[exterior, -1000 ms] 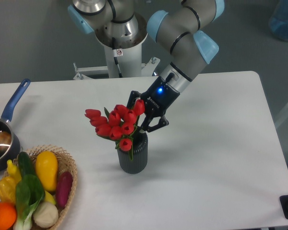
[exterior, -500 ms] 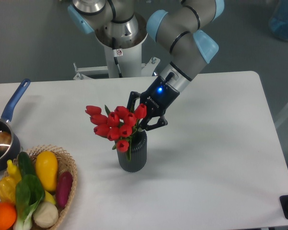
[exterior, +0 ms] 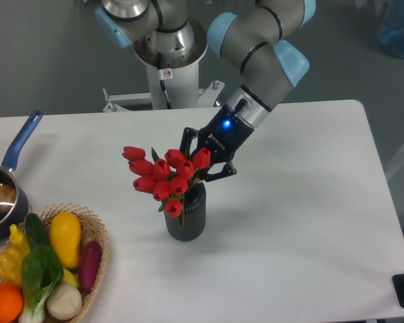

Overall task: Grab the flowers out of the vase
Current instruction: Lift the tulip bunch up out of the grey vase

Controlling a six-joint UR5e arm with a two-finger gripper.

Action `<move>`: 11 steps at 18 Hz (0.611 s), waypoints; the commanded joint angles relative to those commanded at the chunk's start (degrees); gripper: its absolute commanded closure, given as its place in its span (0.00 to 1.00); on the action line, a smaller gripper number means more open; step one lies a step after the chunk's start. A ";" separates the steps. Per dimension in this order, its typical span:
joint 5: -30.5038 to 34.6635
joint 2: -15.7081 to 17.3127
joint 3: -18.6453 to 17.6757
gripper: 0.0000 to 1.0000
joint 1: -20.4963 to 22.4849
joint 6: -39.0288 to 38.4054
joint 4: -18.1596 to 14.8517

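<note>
Gripper (exterior: 196,161) sat at the back right of the tulip bunch, its dark fingers (exterior: 219,176) partly hidden behind the blooms; could not tell whether they were clamped on the stems or only beside them. A blue light showed on the gripper body. The flowers (exterior: 163,177), red tulips with green leaves, were in the vase (exterior: 185,217), heads leaning left of the rim, lowest bloom hanging over the vase mouth. Stems hidden by blooms and vase wall, so could not tell how deep they sat. Vase was dark, ribbed, upright on the white worktop (exterior: 303,202), near its middle.

Wicker basket (exterior: 95,237) at the lower left, cut off by the frame edge, held a yellow squash (exterior: 65,237), a purple vegetable (exterior: 89,263), a green leafy vegetable (exterior: 39,272), an orange (exterior: 4,303), a pale round one (exterior: 63,300) and a yellow pepper (exterior: 9,259). A dark green vegetable lay between them, mostly covered. Saucepan (exterior: 0,202) with blue handle at the left edge, cut off, held a brownish item, hard to identify. Robot base (exterior: 167,47) stood behind the worktop. Blue translucent object at the top right corner was cropped and unclear.
</note>
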 joint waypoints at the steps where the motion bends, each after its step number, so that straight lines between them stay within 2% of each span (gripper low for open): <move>1: -0.09 0.17 0.00 0.72 0.00 0.00 0.00; 11: -6.76 2.81 0.09 0.72 3.34 -1.05 -0.35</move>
